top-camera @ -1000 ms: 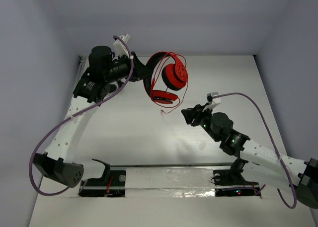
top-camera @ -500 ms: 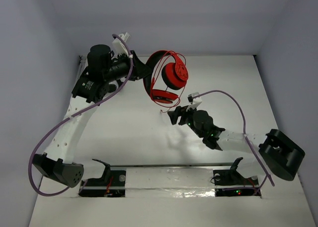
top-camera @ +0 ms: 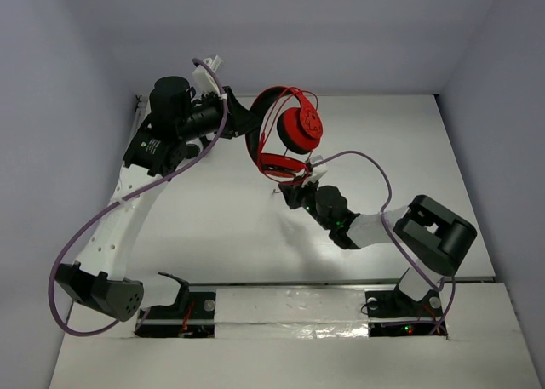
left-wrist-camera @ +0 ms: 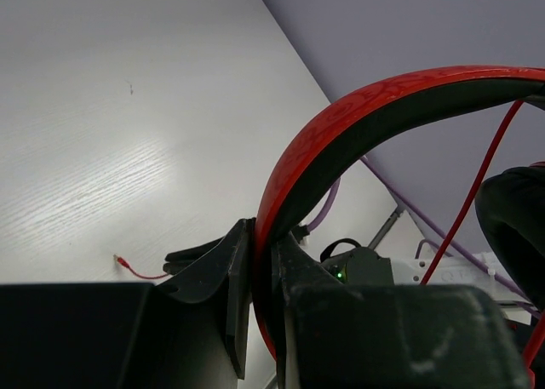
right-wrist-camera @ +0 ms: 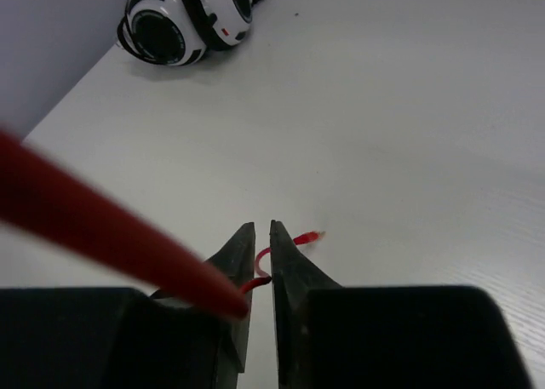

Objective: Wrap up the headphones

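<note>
Headphones (top-camera: 285, 138) are held clear of the desk (top-camera: 204, 227), rear centre. Left gripper (top-camera: 243, 121) is clamped tight on the red-and-black headband (left-wrist-camera: 341, 134), and the ear cups (top-camera: 300, 127) hang to its right. Right gripper (right-wrist-camera: 260, 236) pinches the thin red cable (right-wrist-camera: 255, 280), whose tip (right-wrist-camera: 311, 235) shows just beyond it.

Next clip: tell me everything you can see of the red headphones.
The headphones are glossy red, plastic by the look: a red headband lined black, round red ear cups with black pads. The left gripper is shut on the headband, holding them above the table. A thin red cable hangs from them; the right gripper has its jaws closed around it near its end, and the plug tip sticks out just past its fingertips, above the table.
</note>
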### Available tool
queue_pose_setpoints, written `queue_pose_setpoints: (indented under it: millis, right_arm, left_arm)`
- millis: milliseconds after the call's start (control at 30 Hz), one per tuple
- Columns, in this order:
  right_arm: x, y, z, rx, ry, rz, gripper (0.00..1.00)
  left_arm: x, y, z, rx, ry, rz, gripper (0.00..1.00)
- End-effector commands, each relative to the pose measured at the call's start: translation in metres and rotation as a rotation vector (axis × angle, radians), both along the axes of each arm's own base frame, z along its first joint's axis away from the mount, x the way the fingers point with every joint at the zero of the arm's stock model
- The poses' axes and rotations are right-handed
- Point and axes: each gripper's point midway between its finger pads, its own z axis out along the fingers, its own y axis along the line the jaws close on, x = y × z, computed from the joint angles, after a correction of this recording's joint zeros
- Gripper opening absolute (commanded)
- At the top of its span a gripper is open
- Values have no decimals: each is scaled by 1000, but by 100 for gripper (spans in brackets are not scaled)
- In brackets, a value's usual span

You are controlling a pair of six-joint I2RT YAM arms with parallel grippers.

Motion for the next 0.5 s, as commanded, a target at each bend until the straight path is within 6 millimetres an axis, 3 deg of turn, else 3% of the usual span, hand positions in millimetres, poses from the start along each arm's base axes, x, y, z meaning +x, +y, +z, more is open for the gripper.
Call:
queue_pose_setpoints:
  millis: [0,67,200,467]
  right_arm:
    - [3,18,49,145,-110,55,16]
    - [-1,21,48,163,-91,81,0]
    - [-14,27,42,196,-34,139,0]
    - [-78,60,33,218,133,267,0]
  left_arm:
    - [-13,4,45,-72,-107,-7,0]
    - [-11,5,53,-87,-122,9,0]
    - [-5,5,61,-133,-127,43,0]
    - [41,24,43,-225,-103,299,0]
